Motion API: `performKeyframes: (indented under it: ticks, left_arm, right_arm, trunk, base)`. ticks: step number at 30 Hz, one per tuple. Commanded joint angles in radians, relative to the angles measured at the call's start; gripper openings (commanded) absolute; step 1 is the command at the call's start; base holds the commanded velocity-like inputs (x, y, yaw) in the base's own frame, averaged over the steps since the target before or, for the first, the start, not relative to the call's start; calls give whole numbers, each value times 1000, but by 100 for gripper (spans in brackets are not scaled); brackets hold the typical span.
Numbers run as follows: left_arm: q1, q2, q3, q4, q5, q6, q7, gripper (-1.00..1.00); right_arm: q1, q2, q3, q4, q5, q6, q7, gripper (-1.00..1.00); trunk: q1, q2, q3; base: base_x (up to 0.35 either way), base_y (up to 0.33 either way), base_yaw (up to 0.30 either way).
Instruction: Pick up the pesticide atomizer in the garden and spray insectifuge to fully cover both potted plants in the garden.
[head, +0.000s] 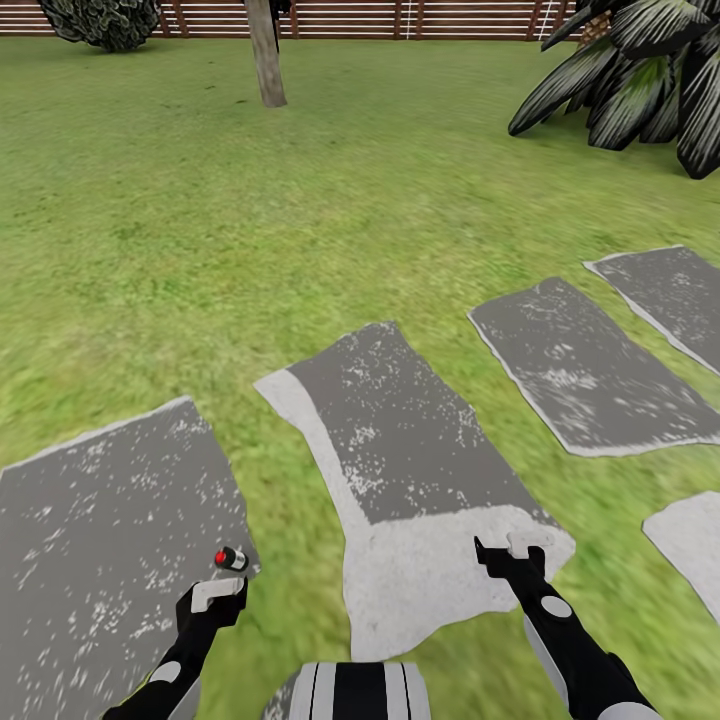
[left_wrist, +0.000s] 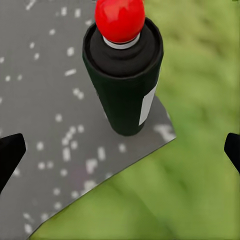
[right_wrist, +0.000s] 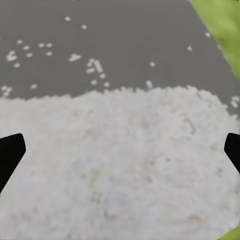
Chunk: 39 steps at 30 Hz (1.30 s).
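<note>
1. We have not yet picked up the pesticide atomizer (head: 231, 558), a small dark bottle with a red cap and a white label. It stands upright on the near right corner of a grey speckled stepping stone (head: 100, 540), at about 7 o'clock in our head view.
2. Our left gripper (head: 213, 597) hovers just short of the bottle. Its jaws are spread wide and hold nothing; in the left wrist view the bottle (left_wrist: 123, 70) sits ahead of the dark fingertips (left_wrist: 10, 152), not between them.
3. Our right gripper (head: 508, 553) hangs at 5 o'clock over a pale grey stone (head: 430, 570), jaws likewise spread and empty.
4. Beyond lie green lawn (head: 250, 200), a brown slatted fence (head: 400, 18) at 12 o'clock and a dark striped bush (head: 640, 80) at 2 o'clock.
5. We judge the task barely begun: grasping, finding both plants and spraying all remain.
</note>
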Motion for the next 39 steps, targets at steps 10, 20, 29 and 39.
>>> performKeyframes:
  ticks: [10, 20, 29, 39]
  left_arm:
    - [0, 0, 1, 1, 1, -6, 0, 100]
    - [0, 0, 1, 1, 1, -5, 0, 100]
    - [1, 1, 2, 1, 2, -4, 0, 100]
    - [1, 1, 1, 1, 2, -5, 0, 100]
  right_arm:
    - [0, 0, -1, 1, 1, -3, 0, 100]
    - [0, 0, -1, 1, 1, -3, 0, 100]
    - [0, 0, -1, 1, 1, -3, 0, 100]
    - [0, 0, -1, 1, 1, -3, 0, 100]
  trunk:
    - [0, 0, -1]
    - [0, 0, -1]
    - [0, 0, -1]
    - [0, 0, -1]
  base:
    - [56, 0, 0]
    - [57, 0, 0]
    - [13, 0, 0]
    - [44, 0, 0]
